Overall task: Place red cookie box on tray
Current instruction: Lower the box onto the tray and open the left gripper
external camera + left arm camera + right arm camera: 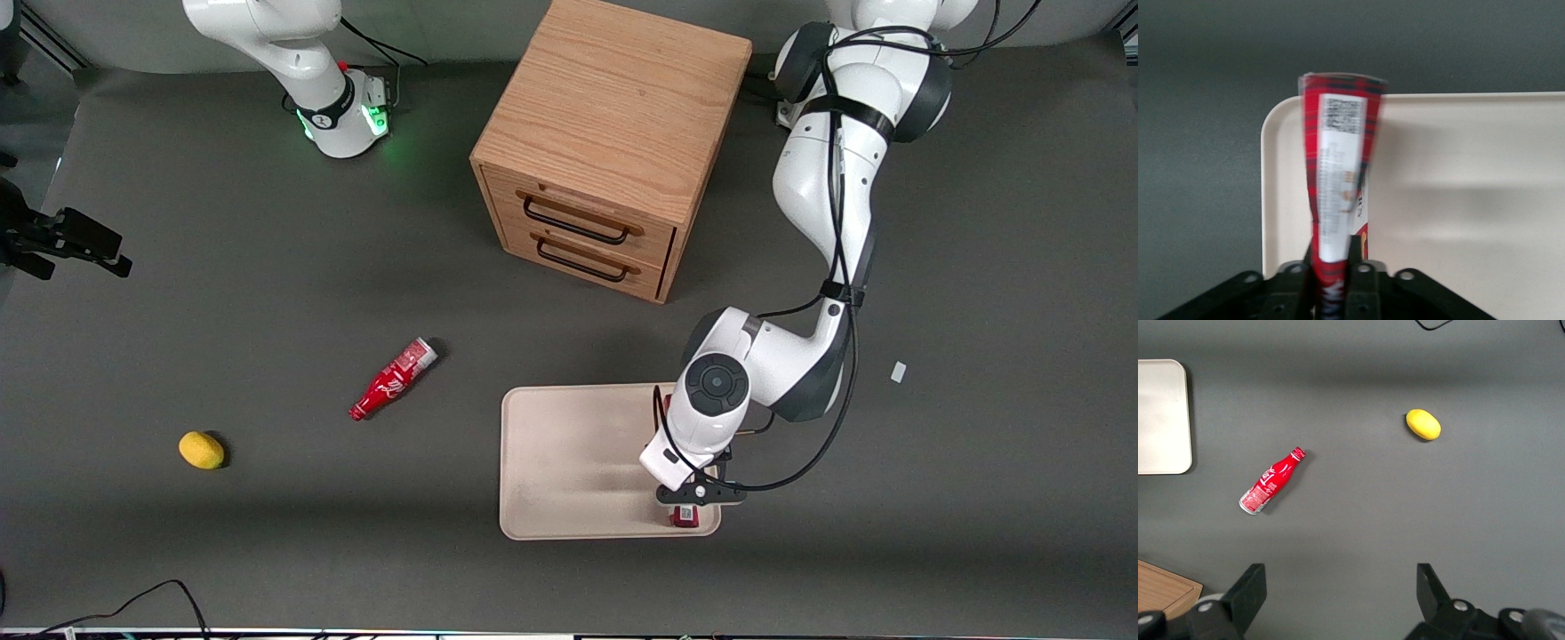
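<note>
The red cookie box [1338, 173] is a narrow dark-red tartan carton with a white label. It is gripped between the fingers of my left gripper [1334, 259], which is shut on it. The box runs along the edge of the cream tray [1471, 200] that lies toward the working arm's end. I cannot tell whether it rests on the tray or hangs just above it. In the front view the wrist hides most of the box. Only its near end [684, 516] shows under the gripper [689, 496], over the tray [569, 462].
A wooden two-drawer cabinet [605, 151] stands farther from the front camera than the tray. A small red bottle [393, 379] and a yellow lemon [201, 450] lie toward the parked arm's end. A white scrap [898, 372] lies toward the working arm's end.
</note>
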You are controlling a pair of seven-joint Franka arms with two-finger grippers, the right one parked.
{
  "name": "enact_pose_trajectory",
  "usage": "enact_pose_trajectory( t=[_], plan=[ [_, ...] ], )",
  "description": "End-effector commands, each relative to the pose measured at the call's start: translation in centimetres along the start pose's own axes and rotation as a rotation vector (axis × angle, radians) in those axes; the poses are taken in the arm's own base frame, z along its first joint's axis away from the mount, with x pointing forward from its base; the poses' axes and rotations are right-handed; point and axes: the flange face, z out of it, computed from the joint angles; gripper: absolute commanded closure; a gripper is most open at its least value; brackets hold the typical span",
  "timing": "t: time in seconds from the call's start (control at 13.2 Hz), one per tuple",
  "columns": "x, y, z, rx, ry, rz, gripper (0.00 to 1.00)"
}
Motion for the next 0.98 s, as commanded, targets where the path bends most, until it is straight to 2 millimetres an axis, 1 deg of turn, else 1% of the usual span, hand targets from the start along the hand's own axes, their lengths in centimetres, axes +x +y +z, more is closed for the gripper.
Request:
enact_pose_trajectory(
  t=[0.0,0.15,0.3,0.45,0.53,0.61,0.68,0.76,0.83,0.91],
  plan=[
    [0.3,0.4,-0.1,0.005,0.032,0.019,0.0],
    [0.3,0.5,-0.1,0.004,0.033,0.019,0.0],
    [0.6,0.1,-0.6,0.011,0.028,0.014,0.0],
    [0.6,0.0,-1.3,0.025,0.008,0.013,0.0],
    [0.8,-0.5,-2.1,0.034,-0.007,0.01,0.0],
    [1.0,-0.7,-3.3,0.045,-0.028,0.022,0.0],
    [1.1,-0.8,-5.0,0.057,-0.051,0.025,0.0],
    [1.2,-1.1,-7.0,0.072,-0.071,0.022,0.0],
    [1.3,-1.9,-9.6,0.082,-0.09,0.024,0.0],
    [2.0,-3.8,-12.1,0.08,-0.107,0.045,0.0]
  ],
)
